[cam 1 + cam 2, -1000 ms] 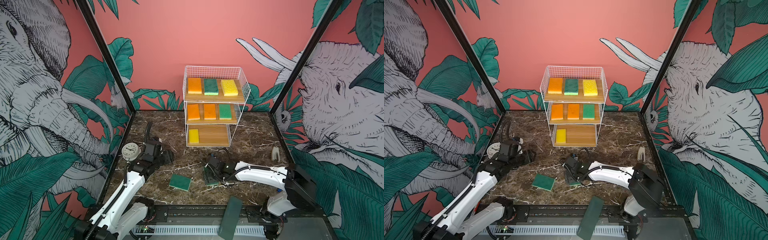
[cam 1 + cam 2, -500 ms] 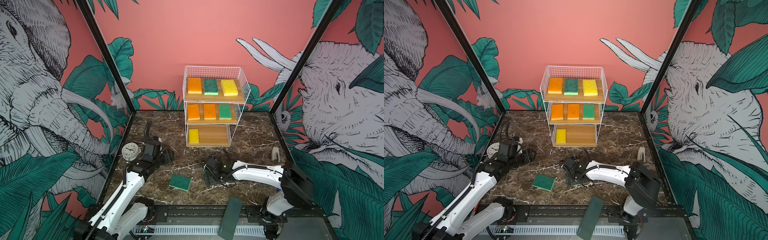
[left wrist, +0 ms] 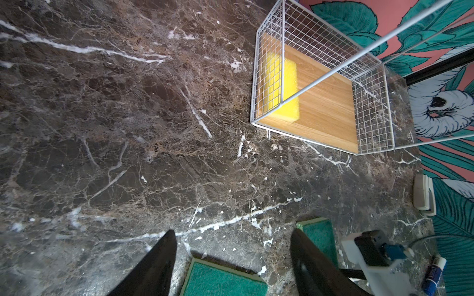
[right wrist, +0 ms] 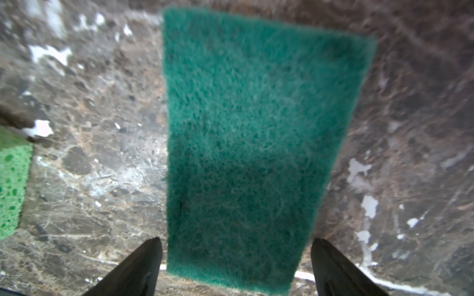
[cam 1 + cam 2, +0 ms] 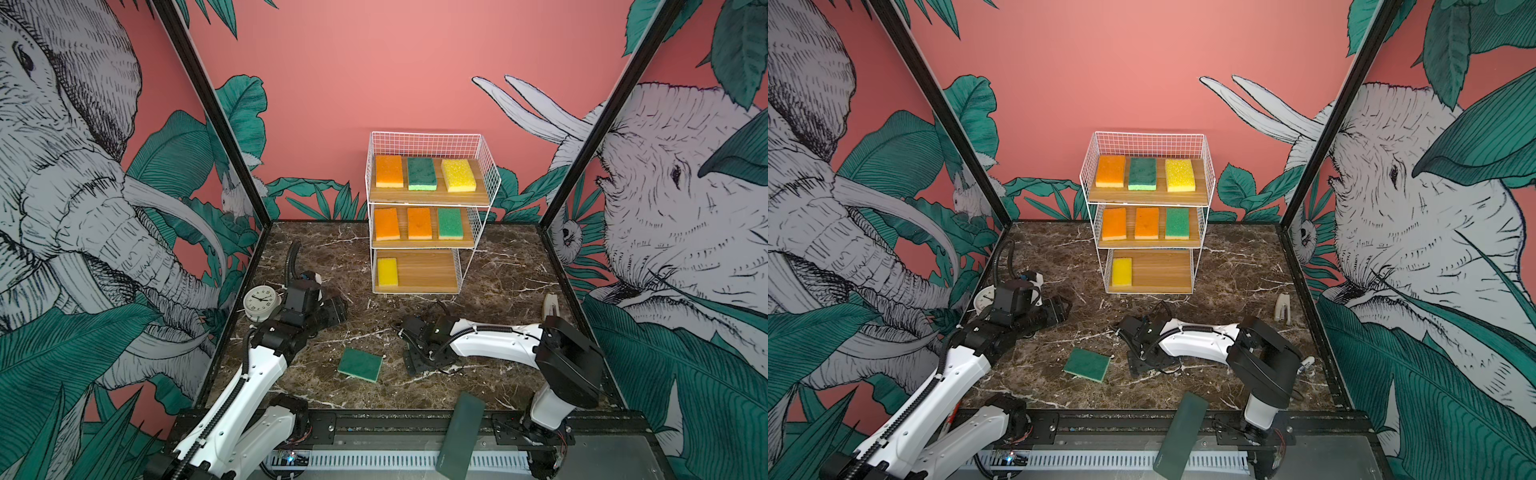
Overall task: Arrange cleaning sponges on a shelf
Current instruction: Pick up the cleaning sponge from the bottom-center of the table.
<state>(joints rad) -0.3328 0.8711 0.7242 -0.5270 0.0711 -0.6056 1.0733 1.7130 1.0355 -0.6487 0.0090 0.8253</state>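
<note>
Leaning at the bench's near edge, a dark slab (image 5: 459,436) is seen tilted. Beyond it, near the middle, a green sponge (image 5: 360,364) is laid flat on the bench (image 5: 498,266), dark face up. Just right of it, the right gripper (image 4: 236,241) is pointed down over a second green sponge (image 4: 256,128), also laid flat on the bench. Its jaws are spread wide, one at each long side of that sponge, and contact cannot be told. Toward the left edge, the left gripper (image 3: 233,232) is held raised, jaws part open with nothing between them.

A clock (image 5: 261,302) is set by the left edge and a stapler (image 5: 550,305) by the right edge. At the middle of the far edge the shelf (image 5: 486,174) is stood. On its bottom board a yellow sponge (image 5: 387,272) is laid at the left end. The middle board is filled by two orange sponges (image 5: 387,224) and a third green sponge (image 5: 450,223). The top board is filled, left to right, by a top orange sponge (image 5: 389,171), a top green sponge (image 5: 422,173) and a top yellow sponge (image 5: 458,175).
</note>
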